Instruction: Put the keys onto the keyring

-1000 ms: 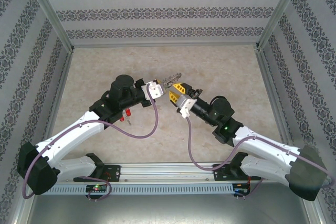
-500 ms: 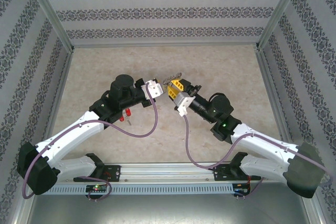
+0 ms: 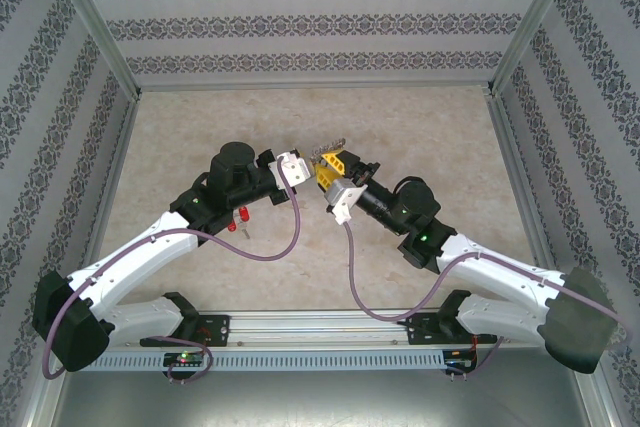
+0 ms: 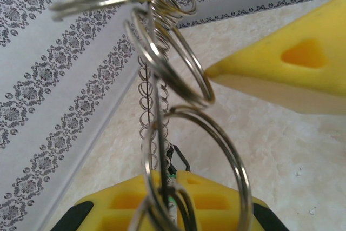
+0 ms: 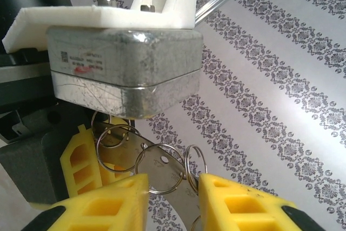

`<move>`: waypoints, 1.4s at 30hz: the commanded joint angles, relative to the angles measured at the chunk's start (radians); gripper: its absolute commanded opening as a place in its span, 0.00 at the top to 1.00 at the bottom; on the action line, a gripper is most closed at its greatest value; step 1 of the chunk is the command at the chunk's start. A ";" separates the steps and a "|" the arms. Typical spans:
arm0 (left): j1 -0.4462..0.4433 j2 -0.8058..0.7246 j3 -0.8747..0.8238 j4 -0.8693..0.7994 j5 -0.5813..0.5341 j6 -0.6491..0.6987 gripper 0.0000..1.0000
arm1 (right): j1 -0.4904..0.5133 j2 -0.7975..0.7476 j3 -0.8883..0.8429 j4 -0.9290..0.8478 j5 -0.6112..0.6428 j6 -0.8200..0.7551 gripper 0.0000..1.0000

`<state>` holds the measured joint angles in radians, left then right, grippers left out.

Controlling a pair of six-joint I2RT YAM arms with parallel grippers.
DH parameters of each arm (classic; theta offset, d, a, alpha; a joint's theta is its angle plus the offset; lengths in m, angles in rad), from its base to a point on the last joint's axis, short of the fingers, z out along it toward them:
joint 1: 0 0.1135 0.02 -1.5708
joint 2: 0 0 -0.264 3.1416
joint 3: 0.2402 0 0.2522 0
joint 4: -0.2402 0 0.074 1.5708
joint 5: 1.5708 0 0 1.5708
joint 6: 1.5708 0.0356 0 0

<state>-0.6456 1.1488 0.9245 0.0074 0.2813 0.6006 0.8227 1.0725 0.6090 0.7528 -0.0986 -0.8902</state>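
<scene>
Gripping the keyring (image 4: 201, 87), left end effector (image 4: 162, 190) faces right end effector (image 5: 173, 190) closely.

Holds the left arm (image 3: 150, 247) bent at the elbow, left of the keyring (image 3: 333, 146), with the left gripper (image 3: 310, 160) just left of it and jaws clamped on its flat metal strip. Holds the right arm (image 3: 490, 272) bent at the elbow, right of the keyring, with the right gripper (image 3: 328, 161) just beside it, jaws either side of the loops, grip unclear.

top ext: high rear, looks down | L/R wrist: close-up, facing each other, share keyring (image 4: 203, 86)
</scene>
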 commanded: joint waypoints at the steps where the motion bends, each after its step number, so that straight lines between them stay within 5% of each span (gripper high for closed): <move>1: 0.007 -0.027 0.040 0.018 0.021 -0.010 1.00 | 0.011 0.000 0.030 0.024 0.019 0.006 0.71; 22: 0.011 -0.022 0.074 -0.050 -0.034 0.131 1.00 | -0.046 -0.115 -0.061 -0.060 -0.087 0.069 0.66; 42: 0.013 0.000 0.085 -0.023 0.010 0.056 1.00 | -0.035 -0.042 -0.026 0.102 -0.046 0.122 0.69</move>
<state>-0.6449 1.1503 0.9798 -0.0563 0.2626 0.6796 0.7815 1.0241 0.5560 0.8059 -0.1356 -0.7883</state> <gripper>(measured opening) 0.134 0.311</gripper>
